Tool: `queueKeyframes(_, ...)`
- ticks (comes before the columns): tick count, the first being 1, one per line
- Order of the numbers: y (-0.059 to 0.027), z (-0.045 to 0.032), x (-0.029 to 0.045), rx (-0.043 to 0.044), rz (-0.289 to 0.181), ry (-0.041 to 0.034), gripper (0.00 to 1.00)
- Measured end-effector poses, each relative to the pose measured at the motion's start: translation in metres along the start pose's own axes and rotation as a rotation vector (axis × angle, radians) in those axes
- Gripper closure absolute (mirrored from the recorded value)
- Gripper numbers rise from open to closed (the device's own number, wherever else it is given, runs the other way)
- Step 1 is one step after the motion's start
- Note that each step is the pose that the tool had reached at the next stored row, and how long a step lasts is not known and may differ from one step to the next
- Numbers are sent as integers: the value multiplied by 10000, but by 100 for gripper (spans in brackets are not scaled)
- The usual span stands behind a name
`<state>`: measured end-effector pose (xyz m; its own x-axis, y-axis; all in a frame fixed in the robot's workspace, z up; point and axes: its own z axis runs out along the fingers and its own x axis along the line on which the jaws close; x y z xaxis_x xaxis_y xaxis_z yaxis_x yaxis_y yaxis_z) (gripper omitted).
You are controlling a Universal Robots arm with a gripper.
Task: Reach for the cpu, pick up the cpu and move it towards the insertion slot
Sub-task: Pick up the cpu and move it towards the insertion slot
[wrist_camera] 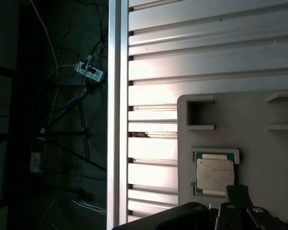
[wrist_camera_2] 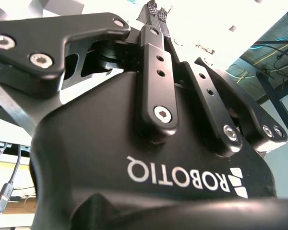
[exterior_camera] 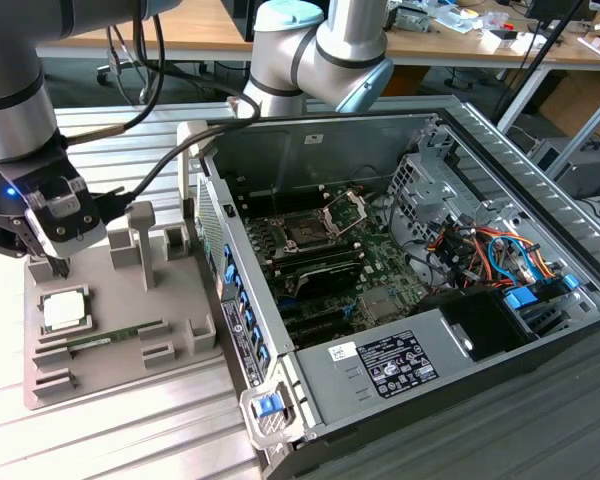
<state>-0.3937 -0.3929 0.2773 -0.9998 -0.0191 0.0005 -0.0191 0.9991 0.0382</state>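
The cpu [exterior_camera: 64, 309] is a pale silvery square chip lying flat in a recess of the grey fixture [exterior_camera: 180, 345] at the exterior view's left. In the first wrist view the cpu [wrist_camera: 215, 175] lies on the fixture [wrist_camera: 259, 124], just beyond my dark fingertips [wrist_camera: 237, 191]. My gripper [exterior_camera: 50, 267] hangs just above the fixture's far left corner, a little behind the cpu and not touching it. In the second wrist view the gripper [wrist_camera_2: 157, 8] has its pads together and holds nothing. The insertion slot [exterior_camera: 307, 232] is a dark square socket with a raised silver frame inside the open computer case.
A thin green memory stick [exterior_camera: 115, 338] lies in the fixture beside the cpu, and grey posts [exterior_camera: 140, 235] stand on the fixture's far side. The case wall [exterior_camera: 230, 300] rises between fixture and motherboard. A ribbed metal table [wrist_camera: 206, 43] ends at an edge rail [wrist_camera: 117, 115].
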Motion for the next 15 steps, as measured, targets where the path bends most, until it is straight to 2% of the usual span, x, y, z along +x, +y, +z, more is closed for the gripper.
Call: queueKeyframes(15,-2,62,0,0,0,0,90)
